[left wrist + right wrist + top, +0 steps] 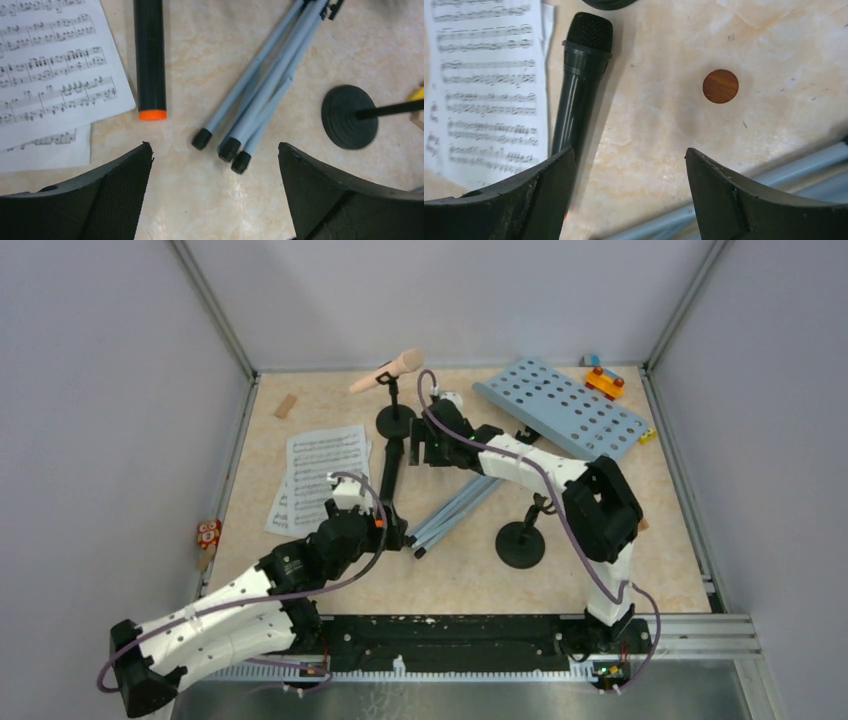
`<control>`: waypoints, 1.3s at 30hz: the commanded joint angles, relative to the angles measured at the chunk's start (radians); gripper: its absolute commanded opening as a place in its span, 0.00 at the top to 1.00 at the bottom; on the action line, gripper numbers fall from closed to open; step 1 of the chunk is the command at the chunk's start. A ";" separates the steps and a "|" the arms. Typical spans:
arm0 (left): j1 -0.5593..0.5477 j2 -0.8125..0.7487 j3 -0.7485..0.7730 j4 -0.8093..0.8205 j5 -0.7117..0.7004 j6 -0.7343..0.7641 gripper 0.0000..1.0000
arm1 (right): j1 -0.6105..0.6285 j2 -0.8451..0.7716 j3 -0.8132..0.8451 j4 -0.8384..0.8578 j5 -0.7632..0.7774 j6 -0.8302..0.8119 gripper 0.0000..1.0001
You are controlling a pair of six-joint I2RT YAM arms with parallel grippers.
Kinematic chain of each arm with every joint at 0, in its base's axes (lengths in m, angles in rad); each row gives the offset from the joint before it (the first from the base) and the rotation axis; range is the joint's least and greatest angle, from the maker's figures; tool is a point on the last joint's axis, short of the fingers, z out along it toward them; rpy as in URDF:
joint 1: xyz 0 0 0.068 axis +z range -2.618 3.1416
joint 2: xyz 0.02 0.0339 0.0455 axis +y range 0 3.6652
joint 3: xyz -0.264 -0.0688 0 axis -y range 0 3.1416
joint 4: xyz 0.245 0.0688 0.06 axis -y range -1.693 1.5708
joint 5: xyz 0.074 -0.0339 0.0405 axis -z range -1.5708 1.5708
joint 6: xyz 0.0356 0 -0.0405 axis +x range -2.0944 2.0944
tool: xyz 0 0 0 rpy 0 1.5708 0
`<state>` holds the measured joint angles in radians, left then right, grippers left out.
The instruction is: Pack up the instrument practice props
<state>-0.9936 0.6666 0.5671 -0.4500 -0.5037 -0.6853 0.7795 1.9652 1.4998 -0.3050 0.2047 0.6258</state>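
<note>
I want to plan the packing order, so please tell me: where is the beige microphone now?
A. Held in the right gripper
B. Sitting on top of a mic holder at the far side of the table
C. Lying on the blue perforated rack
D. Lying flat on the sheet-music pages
B, since the top view shows the beige microphone resting tilted on top of an upright mic holder.

Black microphone (579,85), orange tip; light-blue perforated rack (560,408).
</note>
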 commanded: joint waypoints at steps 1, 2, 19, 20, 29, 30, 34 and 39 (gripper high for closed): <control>0.195 0.121 0.030 0.264 0.191 0.125 0.01 | -0.027 -0.151 0.088 -0.194 -0.078 -0.105 0.20; 0.253 0.155 0.028 0.319 0.259 0.138 0.01 | -0.028 -0.187 0.041 -0.167 -0.103 -0.135 0.20; 0.506 0.791 0.052 1.361 0.438 0.467 0.01 | -0.027 -0.772 -0.331 0.021 -0.242 -0.379 0.23; 0.510 0.828 0.049 1.441 0.438 0.493 0.01 | -0.027 -0.793 -0.345 0.026 -0.240 -0.391 0.23; 0.592 1.170 0.244 1.661 0.459 0.468 0.04 | -0.027 -0.909 -0.408 0.017 -0.228 -0.465 0.24; 0.604 1.200 0.275 1.672 0.469 0.457 0.05 | -0.027 -0.919 -0.414 0.018 -0.225 -0.471 0.24; 0.645 1.315 0.379 1.686 0.491 0.418 0.14 | -0.027 -0.959 -0.448 0.029 -0.213 -0.482 0.25; 0.684 1.417 0.495 1.661 0.498 0.402 0.17 | -0.027 -0.979 -0.467 0.025 -0.214 -0.485 0.25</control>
<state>-0.3344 2.0331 0.9802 1.1503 -0.0292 -0.2577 0.7521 1.0103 1.0424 -0.3130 -0.0185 0.1642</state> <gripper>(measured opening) 0.835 0.751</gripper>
